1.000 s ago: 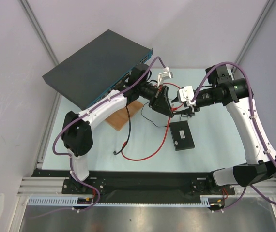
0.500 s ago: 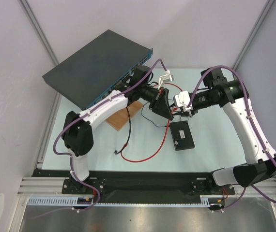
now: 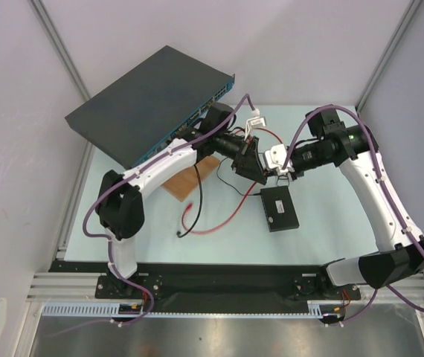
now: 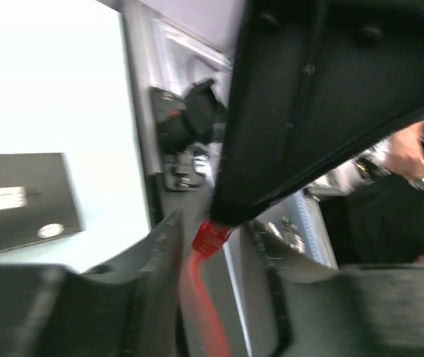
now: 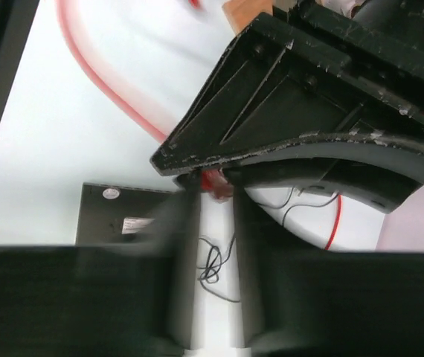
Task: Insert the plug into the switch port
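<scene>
Top external view: the two arms met over the middle of the table [image 3: 331,230], left gripper [image 3: 257,169] and right gripper [image 3: 273,169] nose to nose, tips almost touching. And there was the plug [image 4: 210,236] in the left wrist view, red, up in the air right at the tips of the left fingers [image 4: 164,268], its red cable [image 4: 203,312] running back between them. A dark finger of the right gripper touched the plug's far end.

Right wrist view: the same plug sat just past the right fingers [image 5: 186,253], which stood close on either side of it. Both pairs were narrowly spaced, but blur hid whether either one actually pinched the plug, so I couldn't tell.

The small black box [image 3: 280,208] lay flat on the table just nearer than the grippers, white label up, apart from the plug; its port didn't show clearly. The cable drooped away left onto the table. At the far left sat the big grey unit [image 3: 149,97], with a wooden block [image 3: 186,182] beside the left arm.
</scene>
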You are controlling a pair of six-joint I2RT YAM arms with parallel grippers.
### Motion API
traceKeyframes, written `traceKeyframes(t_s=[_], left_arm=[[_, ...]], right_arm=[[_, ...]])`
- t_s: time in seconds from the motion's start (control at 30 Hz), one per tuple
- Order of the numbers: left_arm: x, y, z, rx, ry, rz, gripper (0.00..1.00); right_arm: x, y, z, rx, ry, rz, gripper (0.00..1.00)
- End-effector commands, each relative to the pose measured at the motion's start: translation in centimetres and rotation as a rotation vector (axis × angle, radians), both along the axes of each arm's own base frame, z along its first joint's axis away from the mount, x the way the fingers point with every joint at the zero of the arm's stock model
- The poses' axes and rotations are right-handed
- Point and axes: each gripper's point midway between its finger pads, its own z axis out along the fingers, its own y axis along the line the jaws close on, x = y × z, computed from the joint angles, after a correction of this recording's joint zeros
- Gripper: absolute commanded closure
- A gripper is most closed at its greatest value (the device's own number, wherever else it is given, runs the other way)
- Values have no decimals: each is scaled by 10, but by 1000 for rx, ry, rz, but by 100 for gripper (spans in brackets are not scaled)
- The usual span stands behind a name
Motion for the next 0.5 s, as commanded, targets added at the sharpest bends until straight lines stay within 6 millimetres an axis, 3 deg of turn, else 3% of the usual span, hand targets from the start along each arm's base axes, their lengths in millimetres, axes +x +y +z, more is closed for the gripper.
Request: traceKeyframes(t_s=[0.0,0.07,0.17,0.27,0.37,0.4,0.47], left_arm=[[42,6,47,-82,-239,198,57],[65,13,64,-105,-307,307,51],[79,20,78,-129,-370,372,50],[80,22,75,-118,-381,374,50],[87,27,67,-94,-400,431,43],[86,31,75,-107,-430,459,41],[91,36,72,-110,-484,516,36]], right_arm=[[-42,-11,-10,-27,216,-20,100],[-40,-13,-10,-9,259,-53,100],[-40,-17,-12,15,346,-112,100],[-36,-21,-16,32,420,-161,100],[-30,-25,-24,47,502,-207,100],[-27,-27,-26,57,537,-229,100],[-17,-27,-27,98,664,-285,100]])
